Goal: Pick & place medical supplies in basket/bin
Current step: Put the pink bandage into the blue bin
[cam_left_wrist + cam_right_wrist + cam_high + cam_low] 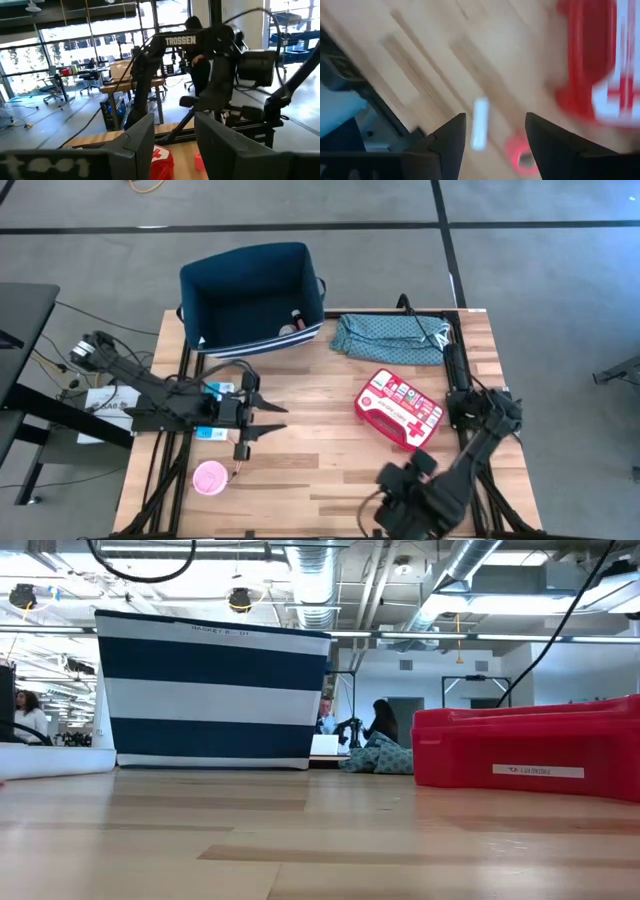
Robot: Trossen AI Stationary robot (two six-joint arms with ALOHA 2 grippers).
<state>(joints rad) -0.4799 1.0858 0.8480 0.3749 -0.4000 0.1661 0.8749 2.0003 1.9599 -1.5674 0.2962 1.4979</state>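
Both jaws stand open and empty, so the red first-aid pouch (398,409), right of centre and well apart from the far navy soft-sided bin (252,297), may slip if the right gripper (392,480) pinches its edge.

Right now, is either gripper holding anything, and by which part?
Nothing is held. The left gripper is open above the table; the right gripper is open, empty, near the red first-aid pouch.

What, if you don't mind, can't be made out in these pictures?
- Bin contents: high view, small items by the near wall, too small to identify.
- Right end effector: high view, dark against its own arm; right wrist view motion-blurred.
- Red pouch label: low view, print too small.
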